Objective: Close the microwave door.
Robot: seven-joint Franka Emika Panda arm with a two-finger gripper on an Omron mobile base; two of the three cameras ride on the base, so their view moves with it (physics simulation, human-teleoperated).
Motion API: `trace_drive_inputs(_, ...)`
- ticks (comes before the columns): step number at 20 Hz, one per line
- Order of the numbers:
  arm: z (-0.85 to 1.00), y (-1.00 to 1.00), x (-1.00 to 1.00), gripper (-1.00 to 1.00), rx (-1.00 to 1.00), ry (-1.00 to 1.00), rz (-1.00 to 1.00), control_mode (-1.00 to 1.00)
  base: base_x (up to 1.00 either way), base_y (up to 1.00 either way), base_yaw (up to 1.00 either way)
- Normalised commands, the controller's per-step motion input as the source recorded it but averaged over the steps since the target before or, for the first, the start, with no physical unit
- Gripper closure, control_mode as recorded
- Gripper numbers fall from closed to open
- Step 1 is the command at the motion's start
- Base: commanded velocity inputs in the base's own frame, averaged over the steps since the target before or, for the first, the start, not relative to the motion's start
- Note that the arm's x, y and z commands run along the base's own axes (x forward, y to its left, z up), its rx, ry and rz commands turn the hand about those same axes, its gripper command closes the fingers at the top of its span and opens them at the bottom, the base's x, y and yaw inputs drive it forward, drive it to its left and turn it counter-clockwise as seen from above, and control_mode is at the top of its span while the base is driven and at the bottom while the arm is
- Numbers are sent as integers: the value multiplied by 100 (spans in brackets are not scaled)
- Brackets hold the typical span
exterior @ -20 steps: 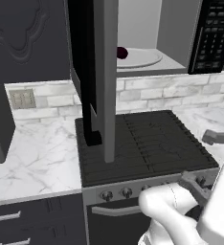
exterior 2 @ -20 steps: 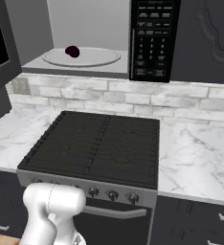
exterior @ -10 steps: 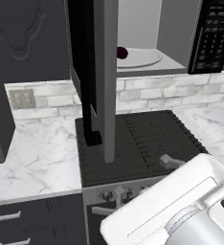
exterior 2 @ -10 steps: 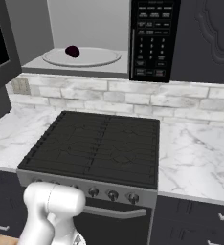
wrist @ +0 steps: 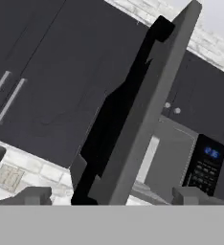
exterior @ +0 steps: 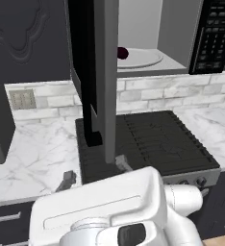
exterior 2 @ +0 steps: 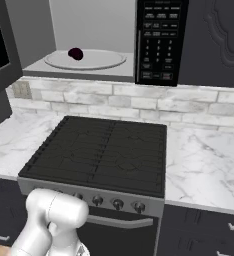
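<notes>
The microwave door (exterior: 110, 81) stands wide open, edge-on as a thin grey slab with its black glass (exterior: 85, 72) facing left. It hangs over the stove's left part. The microwave (exterior: 153, 33) shows a light grey cavity, a white turntable (exterior 2: 84, 60) with a small dark red item (exterior 2: 75, 53) on it, and a black keypad (exterior 2: 159, 40). My gripper (exterior: 94, 173) is open, low in front of the door's bottom edge and not touching it. In the hand view the gripper (wrist: 113, 195) looks up along the door (wrist: 152, 105), its fingertips (wrist: 30, 195) far apart.
A black stove (exterior 2: 104, 150) with knobs sits under the microwave, between white marble counters (exterior 2: 204, 155). Dark embossed cabinets (exterior: 23, 38) flank the microwave. A wall outlet (exterior: 22, 99) is set in the brick backsplash. My white arm (exterior: 114, 211) covers the lower foreground.
My arm has swung from the lower right of the left base view to the lower middle, bringing the open gripper under the door's edge. The door has not moved.
</notes>
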Motion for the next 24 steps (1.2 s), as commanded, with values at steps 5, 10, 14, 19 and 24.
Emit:
trace_drive_inputs(5, -7, 11, 71, -100, -5, -3, -38, -100, 0, 0, 0)
trace_drive_inputs(10, 0, -1, 90, -100, -5, 0, -36, -100, 0, 0, 0)
trace_drive_inputs(14, 0, -9, 61, -100, 0, -3, -29, -100, 0, 0, 0)
trace_drive_inputs(19, 0, -42, 46, -100, 0, -8, -23, -100, 0, 0, 0)
trace_drive_inputs(24, 0, -90, 58, -100, 5, -1, -16, -100, 0, 0, 0)
